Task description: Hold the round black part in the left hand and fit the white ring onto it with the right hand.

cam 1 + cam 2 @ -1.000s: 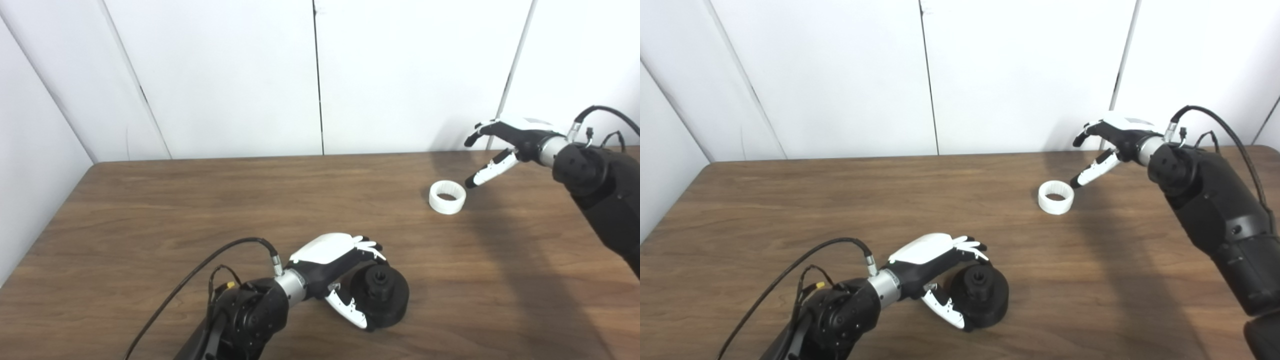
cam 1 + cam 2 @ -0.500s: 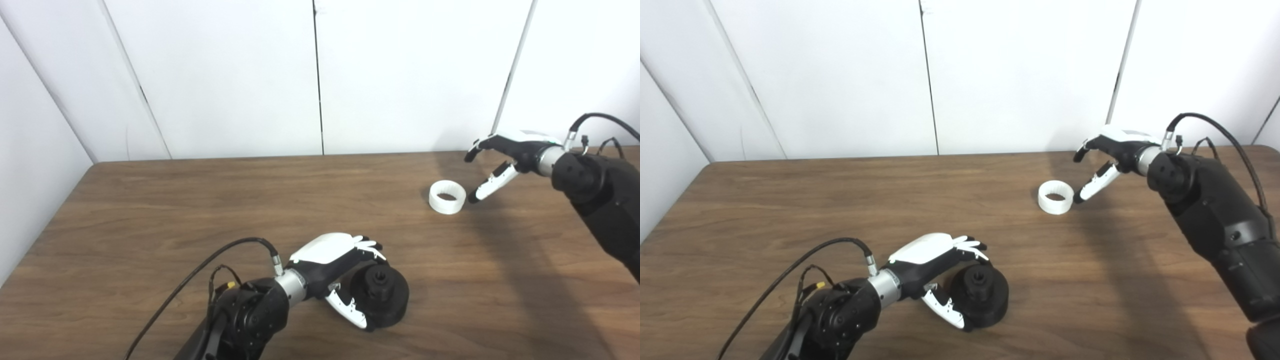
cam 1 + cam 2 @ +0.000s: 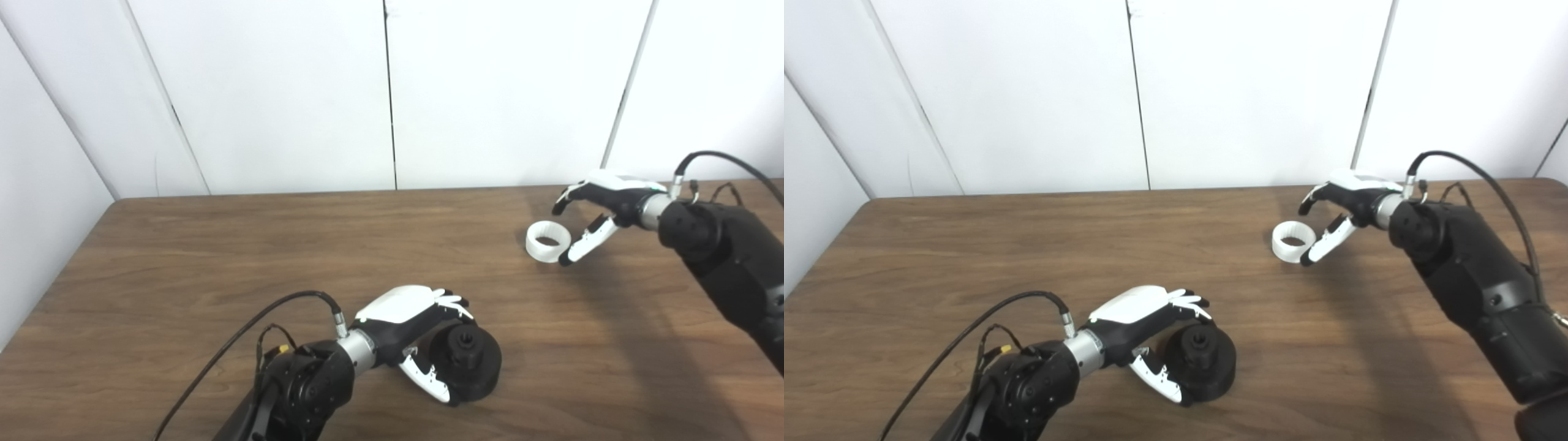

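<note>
While the left hand (image 3: 416,318) grips the black part (image 3: 468,361) on the table (image 3: 184,257), the spread right hand (image 3: 597,205) brackets the ring (image 3: 547,242); lifting and fitting remain.

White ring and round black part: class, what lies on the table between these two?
Nothing: only bare wooden table separates the white ring from the round black part; both eye views show it.
</note>
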Tool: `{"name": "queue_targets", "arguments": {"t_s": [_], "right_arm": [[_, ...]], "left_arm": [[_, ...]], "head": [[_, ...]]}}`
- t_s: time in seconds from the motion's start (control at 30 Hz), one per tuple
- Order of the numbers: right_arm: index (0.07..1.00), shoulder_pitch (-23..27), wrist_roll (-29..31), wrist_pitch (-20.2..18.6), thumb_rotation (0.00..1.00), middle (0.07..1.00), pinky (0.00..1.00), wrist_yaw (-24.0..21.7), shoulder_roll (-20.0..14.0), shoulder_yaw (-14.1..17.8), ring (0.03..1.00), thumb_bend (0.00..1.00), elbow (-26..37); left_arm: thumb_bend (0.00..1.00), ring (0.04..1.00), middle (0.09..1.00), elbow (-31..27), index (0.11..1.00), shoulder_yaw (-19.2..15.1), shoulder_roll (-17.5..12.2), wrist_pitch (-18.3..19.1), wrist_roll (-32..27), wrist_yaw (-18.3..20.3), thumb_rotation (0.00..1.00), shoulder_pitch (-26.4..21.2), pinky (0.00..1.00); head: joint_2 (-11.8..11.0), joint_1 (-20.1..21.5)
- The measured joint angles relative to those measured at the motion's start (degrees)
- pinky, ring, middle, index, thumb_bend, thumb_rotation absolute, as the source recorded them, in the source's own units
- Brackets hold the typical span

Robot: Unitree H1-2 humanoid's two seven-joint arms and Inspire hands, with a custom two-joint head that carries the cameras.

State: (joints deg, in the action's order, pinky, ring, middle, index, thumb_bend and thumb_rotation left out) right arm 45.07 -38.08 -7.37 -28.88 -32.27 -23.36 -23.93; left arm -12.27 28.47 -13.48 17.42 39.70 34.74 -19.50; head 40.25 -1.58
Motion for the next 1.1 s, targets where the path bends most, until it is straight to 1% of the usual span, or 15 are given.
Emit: {"name": "queue_targets", "arguments": {"t_s": [0.13,0.3,0.53,0.73,0.97,1.1], "right_arm": [[0.774,-0.01,-0.62,-0.02,0.37,0.934,0.96,0.01,0.27,-0.01,1.0,0.93,-0.63],[0.775,0.01,-0.66,0.05,0.38,0.927,0.96,0.15,0.35,0.01,1.0,0.93,-1.0],[0.772,0.01,-0.61,0.11,0.37,0.926,0.95,0.33,0.41,0.15,1.0,0.93,-2.02],[0.772,0.08,-0.56,0.79,0.38,0.926,0.94,0.5,0.44,0.16,1.0,0.93,-2.65],[0.773,0.14,-0.44,1.6,0.39,0.922,0.95,0.81,0.83,0.32,1.0,0.94,-2.89],[0.761,0.14,-0.42,1.68,0.37,0.912,0.95,1.41,1.46,0.4,1.0,0.92,-2.89]], "left_arm": [[0.96,1.0,0.952,0.0,0.763,-0.01,0.0,0.03,-0.01,0.0,0.21,-0.04,0.88],[0.96,1.0,0.952,0.0,0.764,0.02,0.0,0.12,-0.01,0.01,0.21,-0.08,0.88],[0.95,1.0,0.955,-0.15,0.765,0.37,-0.01,0.46,0.0,0.09,0.19,-0.1,0.89],[0.95,1.0,0.954,-0.36,0.764,0.51,-0.01,0.91,0.0,0.14,0.2,-0.1,0.88],[0.95,1.0,0.954,-0.44,0.769,0.58,-0.01,1.01,0.0,0.14,0.2,-0.09,0.89],[0.95,1.0,0.951,-0.45,0.765,0.64,-0.01,1.04,-0.01,0.13,0.19,-0.09,0.88]], "head": [[0.0,0.0],[-0.09,-0.26],[-0.26,-0.35],[-0.18,-0.35],[-0.26,-0.26],[-0.18,-0.53]]}}
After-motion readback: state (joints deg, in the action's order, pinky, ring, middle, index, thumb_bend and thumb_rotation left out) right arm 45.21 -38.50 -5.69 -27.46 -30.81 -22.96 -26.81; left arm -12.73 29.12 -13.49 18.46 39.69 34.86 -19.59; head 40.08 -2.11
